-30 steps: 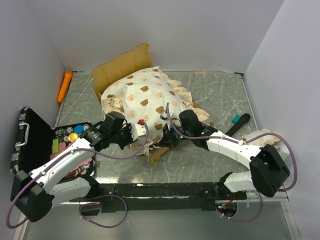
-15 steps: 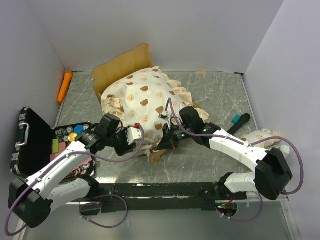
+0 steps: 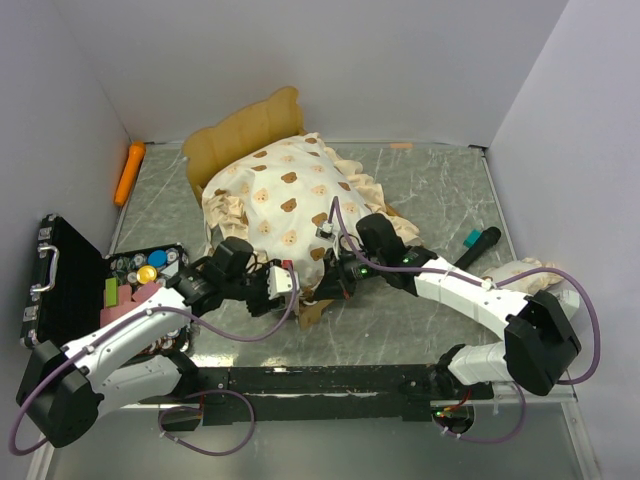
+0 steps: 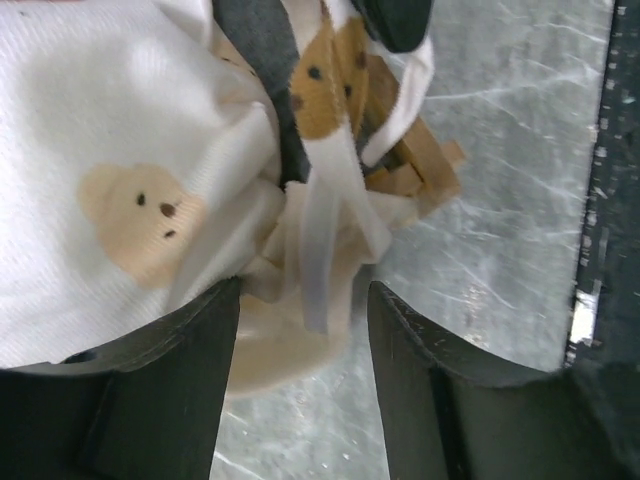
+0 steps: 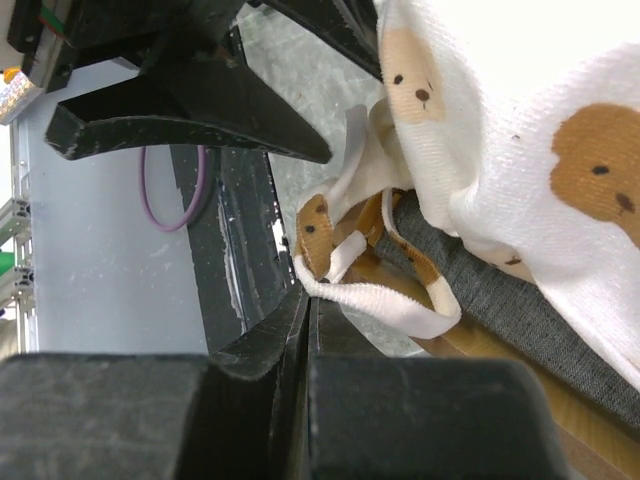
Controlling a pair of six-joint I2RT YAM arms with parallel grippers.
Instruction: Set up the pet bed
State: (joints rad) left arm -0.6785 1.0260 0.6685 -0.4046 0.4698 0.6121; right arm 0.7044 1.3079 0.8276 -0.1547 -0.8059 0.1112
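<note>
At the far left a black case lies open, clear of the work. The left gripper is at the near left corner of the pet bed, its fingers spread either side of a hanging tie strap and gripping nothing. The bed sits at the middle of the table with its headboard toward the far left. Its mattress is heaped in a dome over the frame rather than seated flat. Just right of that corner, the right gripper has its fingers pressed together. The strap loops against their tips, but whether it is pinched cannot be told. The pillow lies apart at the right edge, partly under the right arm. Risks: the grippers work close together at one corner and could collide. A pull on the strap could drag the light frame instead of seating the mattress. A loose hold would let the strap slip free. The right arm's elbow could sweep the pillow further away.
</note>
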